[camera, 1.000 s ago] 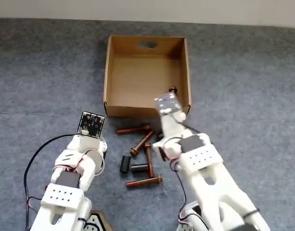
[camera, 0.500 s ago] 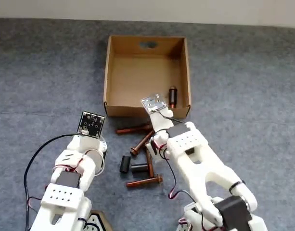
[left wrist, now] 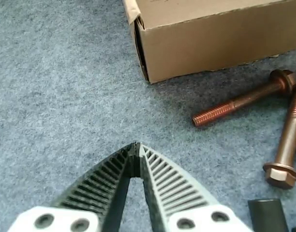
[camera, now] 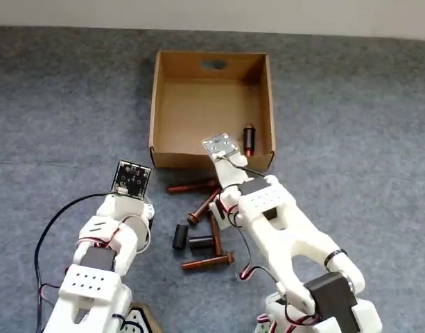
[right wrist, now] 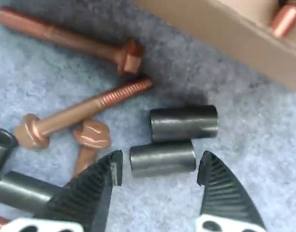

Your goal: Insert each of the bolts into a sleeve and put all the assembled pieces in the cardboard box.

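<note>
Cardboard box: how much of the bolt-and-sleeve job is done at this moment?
Done: one assembled piece lies in the cardboard box. In hand: the right claw is open, with a loose sleeve between its fingertips on the carpet; the left claw is shut and empty. Left: four bolts lie loose outside the box.

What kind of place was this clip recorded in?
Probably a lab or hobby workbench set up for robot practice: two white robot arms sit on a grey carpet-like surface, with a cardboard box and loose bolts and dark sleeves laid out for an assembly exercise.
</note>
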Tool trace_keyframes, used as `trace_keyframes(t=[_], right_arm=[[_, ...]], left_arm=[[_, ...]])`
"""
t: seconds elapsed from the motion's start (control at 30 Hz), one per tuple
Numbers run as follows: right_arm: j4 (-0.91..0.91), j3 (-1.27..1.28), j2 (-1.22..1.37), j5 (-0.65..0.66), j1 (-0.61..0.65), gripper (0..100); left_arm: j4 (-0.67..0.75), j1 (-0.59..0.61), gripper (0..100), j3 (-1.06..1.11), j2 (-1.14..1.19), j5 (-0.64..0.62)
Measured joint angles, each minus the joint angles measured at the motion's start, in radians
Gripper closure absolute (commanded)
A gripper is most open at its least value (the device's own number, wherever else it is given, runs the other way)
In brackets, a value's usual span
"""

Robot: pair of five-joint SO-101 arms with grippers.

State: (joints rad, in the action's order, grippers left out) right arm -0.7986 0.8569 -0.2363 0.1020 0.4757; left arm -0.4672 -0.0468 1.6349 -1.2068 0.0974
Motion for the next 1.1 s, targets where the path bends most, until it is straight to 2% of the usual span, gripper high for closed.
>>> trace_keyframes(t=[0.1, 0.3, 0.57, 0.7, 0.97, 1.1], right_arm=[[0.000, 0.000, 0.000, 0.000, 0.000, 77.4], [0.000, 0.000, 0.000, 0.000, 0.000, 89.2], [-0.008, 0.018, -0.002, 0.000, -0.025, 90.0], [-0.058, 0.021, -0.035, 0.000, -0.106, 90.0], [-0.233, 0.023, -0.293, 0.000, -0.325, 90.0], [-0.265, 0.068, -0.362, 0.000, -0.439, 89.6]], left_arm=[[0.000, 0.000, 99, 0.000, 0.000, 0.000], [0.000, 0.000, 99, 0.000, 0.000, 0.000], [0.000, 0.000, 99, 0.000, 0.000, 0.000], [0.000, 0.000, 99, 0.000, 0.000, 0.000], [0.000, 0.000, 99, 0.000, 0.000, 0.000], [0.000, 0.000, 99, 0.000, 0.000, 0.000]])
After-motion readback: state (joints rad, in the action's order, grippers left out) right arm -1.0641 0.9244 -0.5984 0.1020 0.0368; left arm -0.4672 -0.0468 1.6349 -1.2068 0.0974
